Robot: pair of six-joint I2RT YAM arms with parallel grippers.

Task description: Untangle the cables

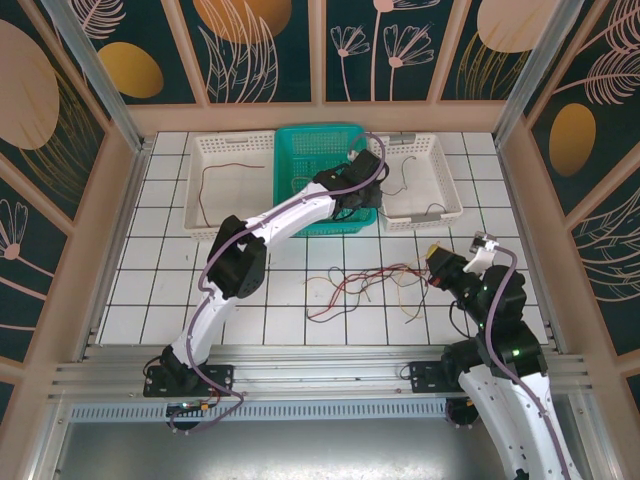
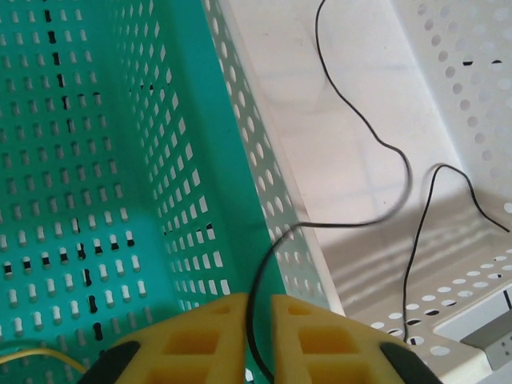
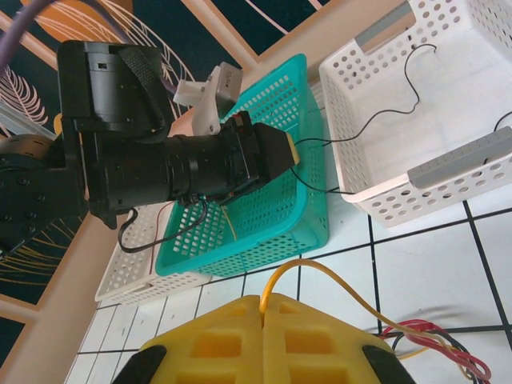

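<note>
- Right hand (image 3: 264,308) clenched on yellow cable (image 3: 320,276), just beside the cable tangle (image 1: 365,285) on mid desk (image 1: 270,320).
- Left hand (image 2: 258,306) clenched on black cable (image 2: 376,148) over green basket (image 2: 200,120); the cable crosses its wall into right white basket (image 2: 472,88).
- Left white basket (image 1: 235,137) holds one reddish cable (image 1: 204,192).

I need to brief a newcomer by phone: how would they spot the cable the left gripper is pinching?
Find the teal basket, middle of three at the far edge of the table. By its right wall the left gripper is shut on a black cable that crosses the rim into the right white basket. Unlike the coloured tangle on the table, it bridges two baskets.
</note>
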